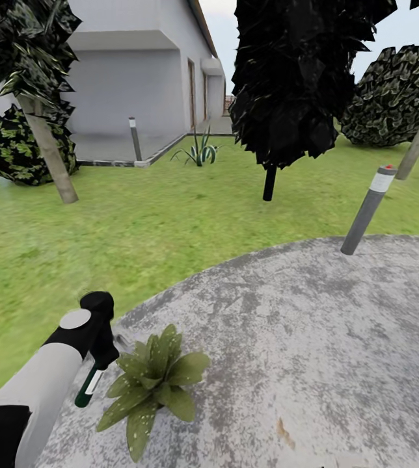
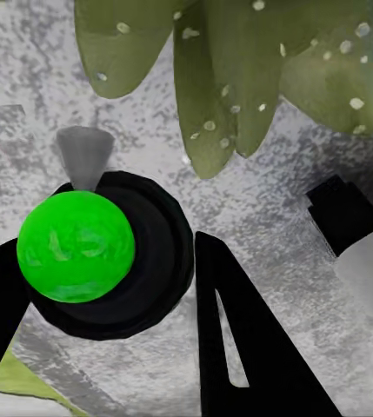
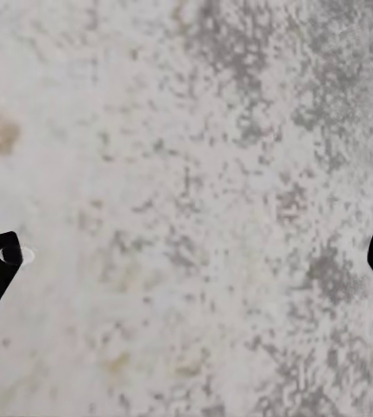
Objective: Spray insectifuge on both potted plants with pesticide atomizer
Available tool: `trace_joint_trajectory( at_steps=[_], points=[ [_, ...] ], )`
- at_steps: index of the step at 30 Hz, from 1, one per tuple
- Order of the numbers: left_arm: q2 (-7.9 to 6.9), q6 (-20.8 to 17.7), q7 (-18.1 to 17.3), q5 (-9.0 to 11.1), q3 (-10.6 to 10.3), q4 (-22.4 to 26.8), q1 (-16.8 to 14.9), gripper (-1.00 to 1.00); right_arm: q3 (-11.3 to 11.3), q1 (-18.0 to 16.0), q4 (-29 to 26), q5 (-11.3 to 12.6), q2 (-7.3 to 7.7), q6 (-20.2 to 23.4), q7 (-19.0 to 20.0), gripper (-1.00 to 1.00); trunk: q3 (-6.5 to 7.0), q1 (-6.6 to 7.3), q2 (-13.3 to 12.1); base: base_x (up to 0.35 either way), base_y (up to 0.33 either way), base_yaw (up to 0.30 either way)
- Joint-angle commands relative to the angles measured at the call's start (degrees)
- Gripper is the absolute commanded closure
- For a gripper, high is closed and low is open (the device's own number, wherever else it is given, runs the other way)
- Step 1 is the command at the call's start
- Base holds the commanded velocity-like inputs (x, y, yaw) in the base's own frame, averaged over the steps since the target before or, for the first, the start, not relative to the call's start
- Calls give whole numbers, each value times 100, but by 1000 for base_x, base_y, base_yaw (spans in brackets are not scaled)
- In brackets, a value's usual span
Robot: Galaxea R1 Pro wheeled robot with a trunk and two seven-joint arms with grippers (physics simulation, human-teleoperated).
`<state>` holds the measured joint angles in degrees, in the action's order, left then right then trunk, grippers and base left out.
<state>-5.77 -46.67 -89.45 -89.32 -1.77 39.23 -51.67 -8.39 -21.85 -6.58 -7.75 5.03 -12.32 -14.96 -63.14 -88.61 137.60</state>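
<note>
While its fingers (image 2: 256,347) clamp the pesticide atomizer (image 1: 89,385), the left end effector (image 1: 99,351) hangs low over the round grey patio (image 1: 313,338), right beside a potted plant (image 1: 152,380). In the left wrist view the bottle's green end (image 2: 76,247) sits inside a black ring between the dark fingers, with speckled leaves (image 2: 229,78) just past it. The right end effector (image 3: 186,261) is spread wide above bare stone, touching nothing. Just inside the patio's edge stands a grey bollard lamp (image 1: 367,209), and beyond it are lawn (image 1: 138,221), a dark tree (image 1: 287,84), an agave clump (image 1: 200,151) and a pale house (image 1: 138,71).
</note>
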Motion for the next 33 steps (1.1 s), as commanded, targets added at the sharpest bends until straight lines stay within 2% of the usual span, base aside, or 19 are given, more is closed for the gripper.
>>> trace_joint_trajectory(
  at_steps=[1, 2, 6, 11, 16, 26, 33],
  points=[
    [-6, -58, -55, 35, -22, -42, 1, 100, -48, -4, 7, -60, -2, -17, -7, -100, -5, 1, 2, 4, -238, 0],
    [-13, -50, -55, 114, -32, -75, 8, 100, -52, -4, 3, -54, -2, -17, -7, -100, -5, 1, 2, 2, -131, 0],
    [-34, -12, -55, 187, -42, -98, 8, 100, -49, -4, -1, -43, -14, -16, -15, -100, -5, 1, 2, 0, -41, 40],
    [-35, -8, -55, 198, -43, -101, 7, 100, -48, -4, -1, -42, -26, -16, -16, -100, -5, 1, 2, 0, -2, 252],
    [-8, -30, -55, 183, -51, -374, 7, 100, -48, -4, -1, -42, -34, -16, -16, -100, -5, 1, 2, 0, -13, 251],
    [-3, -33, -55, 188, -58, -398, 7, 100, -48, -4, -1, -42, -43, -16, -16, -100, -5, 1, 2, 0, -244, 26],
    [-3, -13, -55, 178, -67, -381, 0, 100, -48, -4, -1, -42, -46, -16, -16, -100, -5, 1, 2, -18, -270, 242]
  ],
)
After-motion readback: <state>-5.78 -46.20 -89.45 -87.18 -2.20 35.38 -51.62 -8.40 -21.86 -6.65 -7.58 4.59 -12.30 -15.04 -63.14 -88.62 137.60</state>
